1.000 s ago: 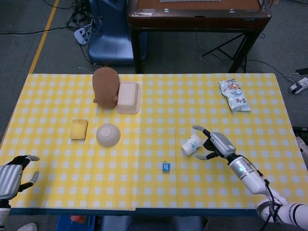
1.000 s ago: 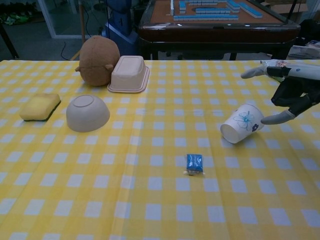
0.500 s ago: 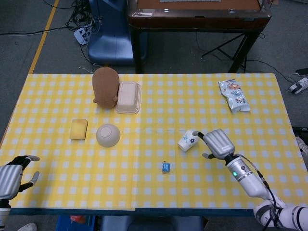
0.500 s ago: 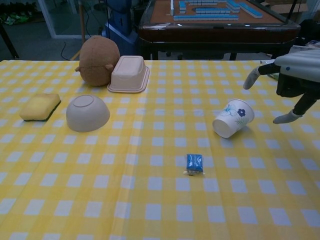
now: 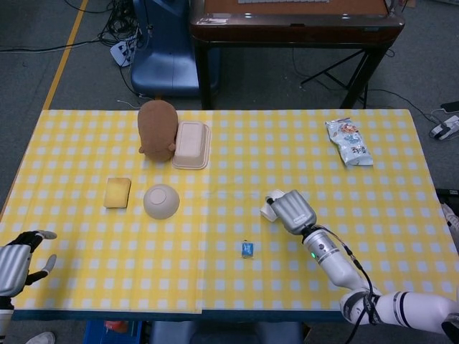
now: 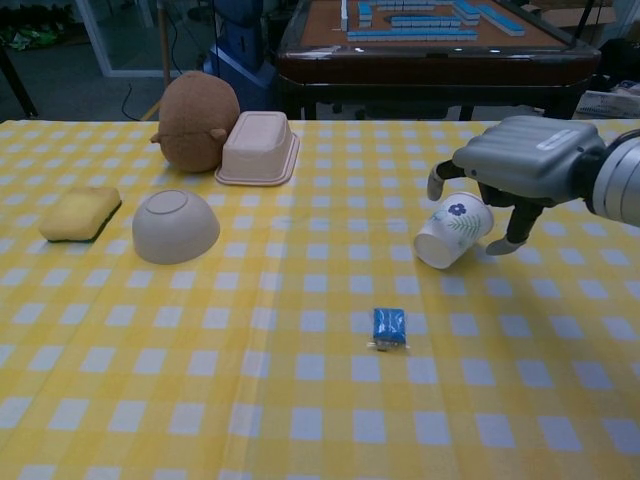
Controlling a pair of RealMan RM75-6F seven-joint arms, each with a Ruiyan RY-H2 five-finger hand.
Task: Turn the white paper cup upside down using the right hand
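The white paper cup [image 6: 450, 232] with a blue flower print lies on its side on the yellow checked table [image 6: 300, 400], base towards the front left. My right hand [image 6: 525, 160] hovers palm down over its mouth end, a finger on the cup's far-left side and the thumb beside its right. I see no firm grip on it. In the head view the right hand [image 5: 292, 210] hides most of the cup [image 5: 271, 208]. At the table's near left corner my left hand [image 5: 18, 265] hovers with fingers apart, holding nothing.
A small blue packet [image 6: 389, 328] lies in front of the cup. To the left are an upturned bowl [image 6: 175, 227], a yellow sponge [image 6: 80, 213], a brown plush toy [image 6: 198, 122] and a beige box [image 6: 259, 148]. A snack bag [image 5: 348, 142] lies far right.
The right hand turned palm down and moved left until it was over the cup. The cup rolled left and towards the far side. The left hand stayed put.
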